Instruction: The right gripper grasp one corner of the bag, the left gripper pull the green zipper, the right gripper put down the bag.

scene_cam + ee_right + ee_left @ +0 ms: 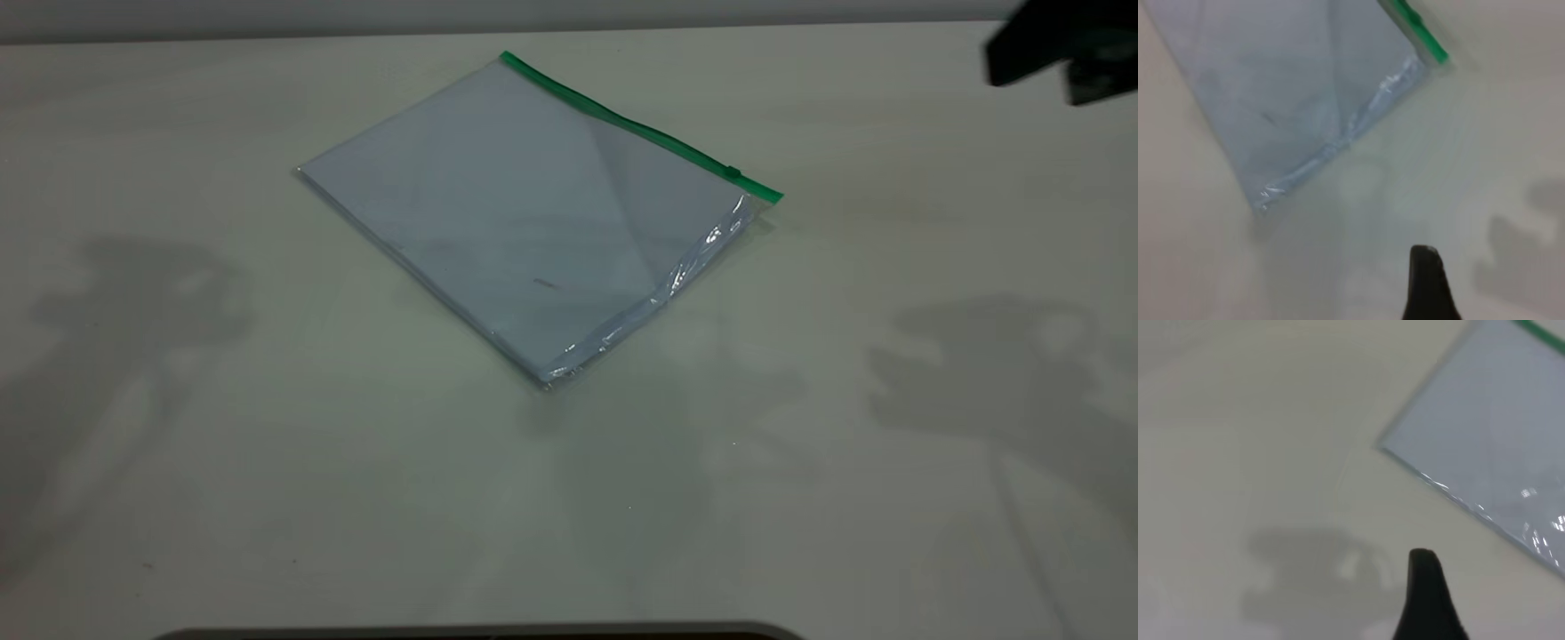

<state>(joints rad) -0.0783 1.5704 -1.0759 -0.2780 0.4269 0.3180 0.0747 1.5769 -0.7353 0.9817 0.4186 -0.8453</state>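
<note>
From outside, the right gripper [1062, 58] hangs at the far right corner, well apart from the bag [533, 213], which lies flat and skewed mid-table [267, 489], its zipper [636, 127] on the far edge; bare surface surrounds it. The right gripper is parted; whether the left one is, I cannot tell. In the left wrist view, one fingertip [1426, 597] hovers over bare table near a bag corner. In the right wrist view, a blurred fingertip [1426, 283] sits apart from the bag's zipper end.
</note>
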